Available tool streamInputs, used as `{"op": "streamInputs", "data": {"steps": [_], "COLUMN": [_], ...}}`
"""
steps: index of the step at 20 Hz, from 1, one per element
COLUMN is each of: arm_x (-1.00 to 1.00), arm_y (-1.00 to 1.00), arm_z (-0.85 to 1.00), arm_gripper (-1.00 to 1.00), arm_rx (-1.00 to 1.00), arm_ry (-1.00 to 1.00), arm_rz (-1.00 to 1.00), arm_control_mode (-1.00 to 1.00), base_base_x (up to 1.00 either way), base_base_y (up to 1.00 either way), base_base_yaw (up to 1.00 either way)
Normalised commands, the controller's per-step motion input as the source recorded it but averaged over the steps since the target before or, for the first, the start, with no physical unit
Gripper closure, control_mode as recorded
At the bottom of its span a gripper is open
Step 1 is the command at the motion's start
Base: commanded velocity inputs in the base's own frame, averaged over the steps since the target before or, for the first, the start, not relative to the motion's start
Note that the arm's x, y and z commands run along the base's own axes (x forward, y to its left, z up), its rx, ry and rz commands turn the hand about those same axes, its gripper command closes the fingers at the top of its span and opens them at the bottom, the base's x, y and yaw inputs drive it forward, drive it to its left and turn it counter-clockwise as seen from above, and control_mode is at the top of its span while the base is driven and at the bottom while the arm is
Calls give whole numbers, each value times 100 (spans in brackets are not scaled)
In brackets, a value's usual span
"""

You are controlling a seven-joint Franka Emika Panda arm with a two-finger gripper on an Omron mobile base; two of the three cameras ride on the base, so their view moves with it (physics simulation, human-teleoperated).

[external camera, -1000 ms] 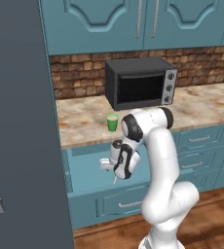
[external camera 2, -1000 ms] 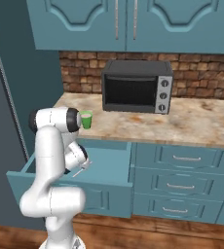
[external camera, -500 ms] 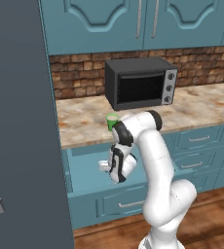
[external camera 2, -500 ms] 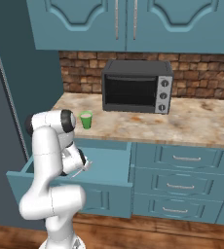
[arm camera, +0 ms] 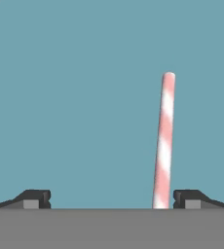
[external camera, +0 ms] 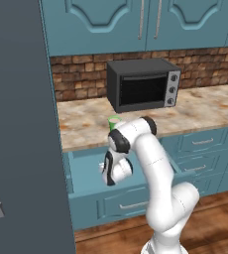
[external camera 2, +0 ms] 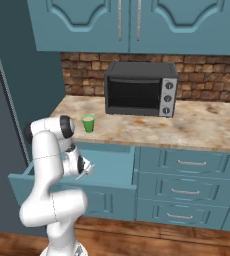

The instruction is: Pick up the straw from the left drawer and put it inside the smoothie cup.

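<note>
gripper [arm camera: 111, 199] spread wide, holding nothing, low inside the left drawer [external camera: 86, 163] | straw [arm camera: 163, 141] lies on the drawer's teal floor beside one fingertip, near end cut off | smoothie cup [external camera 2: 88, 123] stands on the marbled counter [external camera 2: 197, 125] above the drawer, left of the black oven [external camera 2: 139, 89] | brick wall [external camera 2: 207, 75] behind

We find even, soft, rendered lighting with no glare. Shadows are faint. Both base views look coarse and slightly blurred.
</note>
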Motion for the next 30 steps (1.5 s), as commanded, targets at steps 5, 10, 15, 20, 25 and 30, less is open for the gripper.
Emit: {"op": "streamInputs", "data": {"steps": [5,10,15,20,25,30], "arm_x": [21,-27,-82,-75,-44,-51], "arm_y": [-14,-29,-30,-16,-11,-24], "arm_z": [-49,-53,-41,-34,-12,4], "arm_gripper": [100,100,100,100,100,100], "arm_rx": [0,0,0,0,0,0], "arm_ry": [0,6,22,22,3,-9], "arm_rz": [0,0,0,0,-1,-2], "arm_control_mode": [-100,-100,-100,-100,-100,-100], "base_base_x": [0,0,0,0,0,0], "base_base_y": [0,0,0,0,0,0], "base_base_yaw": [0,0,0,0,0,0]}}
